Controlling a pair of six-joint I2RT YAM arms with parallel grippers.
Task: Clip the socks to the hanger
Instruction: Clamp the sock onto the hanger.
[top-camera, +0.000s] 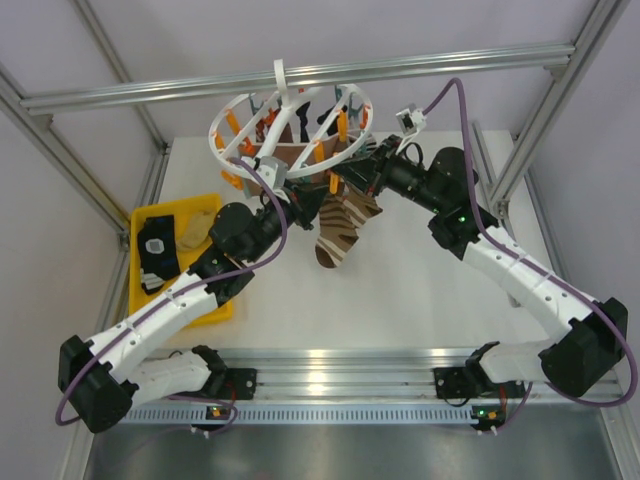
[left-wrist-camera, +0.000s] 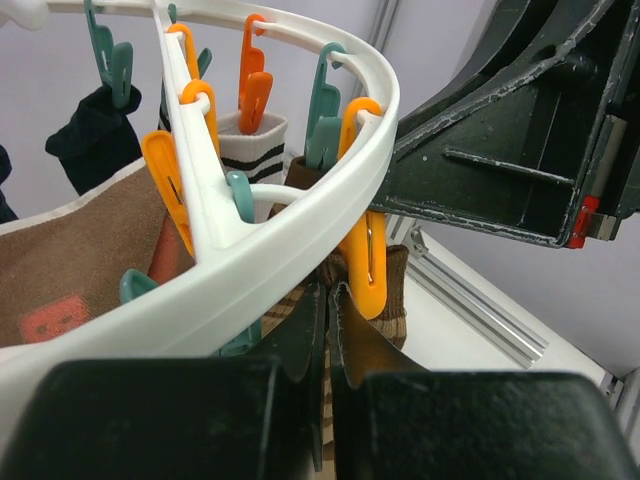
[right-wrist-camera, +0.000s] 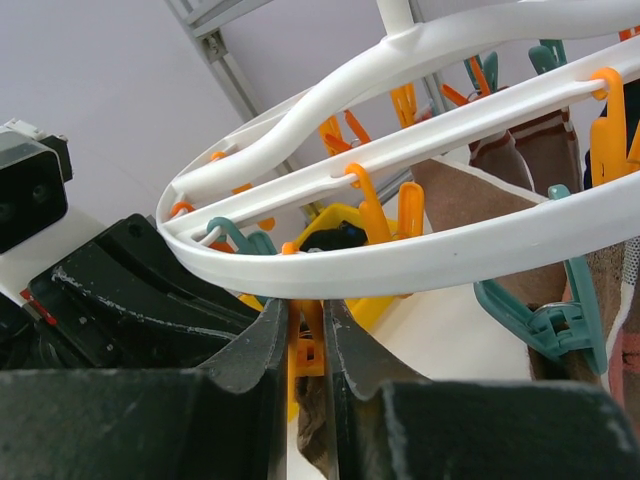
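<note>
Both arms up at hanger (top-camera: 214, 136) rim.
Left claw (left-wrist-camera: 328, 300) near-shut on striped sock (top-camera: 340, 235); right claw (right-wrist-camera: 305, 318) near-shut, squeezing orange clip (right-wrist-camera: 301, 360).

Looks up from beneath the hanger (right-wrist-camera: 420, 262), white ring and spokes overhead. Pinches an orange clip (right-wrist-camera: 303, 352) between the nearly closed jaws of the right gripper (right-wrist-camera: 305, 325), sock fabric (right-wrist-camera: 312, 440) just below. Catches a teal clip (right-wrist-camera: 540, 320) and a brown sock (right-wrist-camera: 470, 200) hanging at right, and the left arm's camera (right-wrist-camera: 25, 190) far left.
</note>
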